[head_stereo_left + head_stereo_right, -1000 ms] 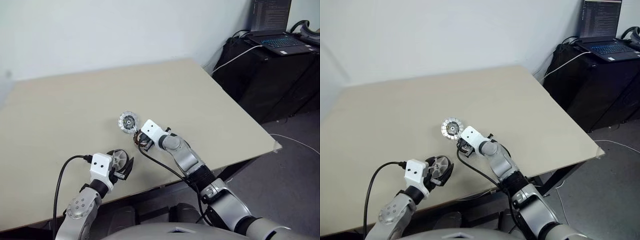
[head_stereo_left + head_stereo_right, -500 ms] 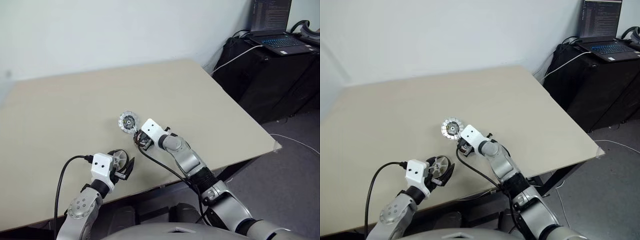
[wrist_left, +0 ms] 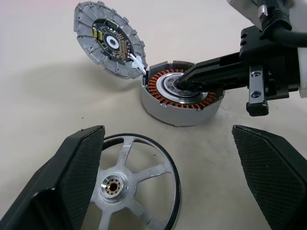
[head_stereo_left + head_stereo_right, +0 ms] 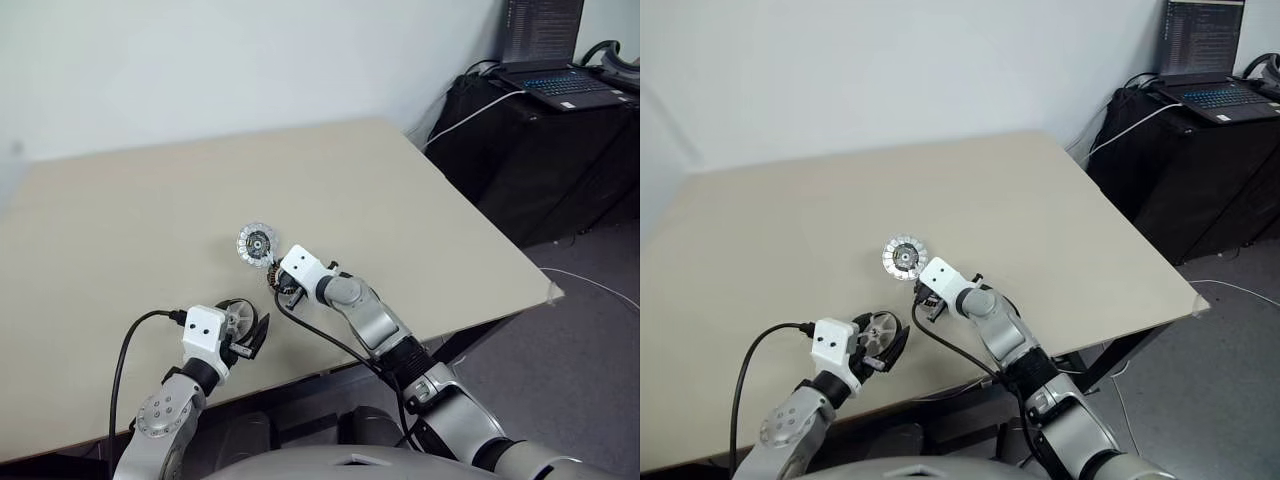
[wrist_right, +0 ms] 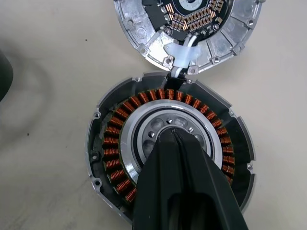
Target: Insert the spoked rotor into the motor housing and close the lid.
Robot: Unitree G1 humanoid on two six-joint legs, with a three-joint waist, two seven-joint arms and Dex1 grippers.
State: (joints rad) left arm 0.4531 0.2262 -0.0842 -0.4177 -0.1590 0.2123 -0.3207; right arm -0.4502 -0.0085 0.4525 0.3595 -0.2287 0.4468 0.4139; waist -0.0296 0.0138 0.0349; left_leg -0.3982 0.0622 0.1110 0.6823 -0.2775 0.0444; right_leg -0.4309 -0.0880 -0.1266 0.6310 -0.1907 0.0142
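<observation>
Copper windings of the motor housing (image 5: pixel 168 158) face up on the beige table (image 4: pixel 400 200), mid-table near the front edge. Our right gripper (image 5: pixel 173 135) has its fingers pressed together, tips resting in the housing's silver centre. Lid (image 3: pixel 109 40) lies open just beyond the housing, scalloped face up, joined to it by a white connector (image 5: pixel 182 54). Our left gripper (image 3: pixel 180 163) has its pads spread wide, with the spoked rotor (image 3: pixel 125 184) flat on the table beside its left pad, nearer and left of the housing.
</observation>
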